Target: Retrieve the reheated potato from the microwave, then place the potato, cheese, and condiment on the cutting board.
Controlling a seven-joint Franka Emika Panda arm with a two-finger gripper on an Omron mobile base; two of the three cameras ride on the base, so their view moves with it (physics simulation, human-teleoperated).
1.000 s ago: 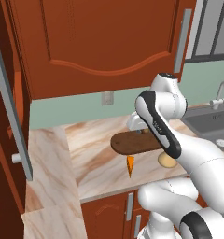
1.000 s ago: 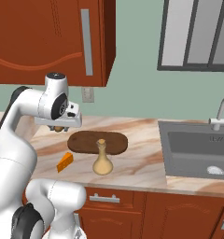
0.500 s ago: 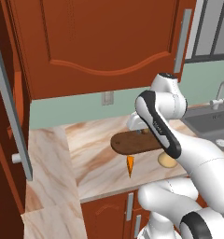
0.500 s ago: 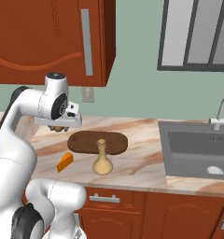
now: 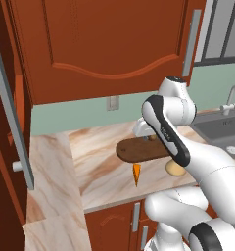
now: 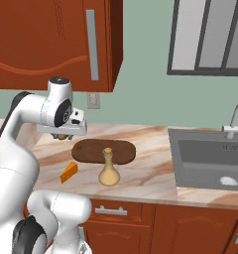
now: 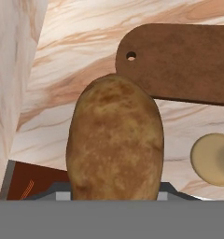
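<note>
A: Presently, left to right in the right base view?
B: Claw [image 6: 63, 135] clamped on the potato [image 7: 115, 140], above the bench [image 6: 150, 173] at the board's left end. Then the cheese [image 6: 69, 172] on the bench, the cutting board [image 6: 104, 151], and the condiment [image 6: 108, 170] upright just before it.

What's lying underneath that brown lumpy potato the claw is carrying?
Below the lumpy tan-brown potato are marbled counter and the holed end of the dark brown oval wooden cutting board. The potato itself hides whatever sits straight beneath it.
</note>
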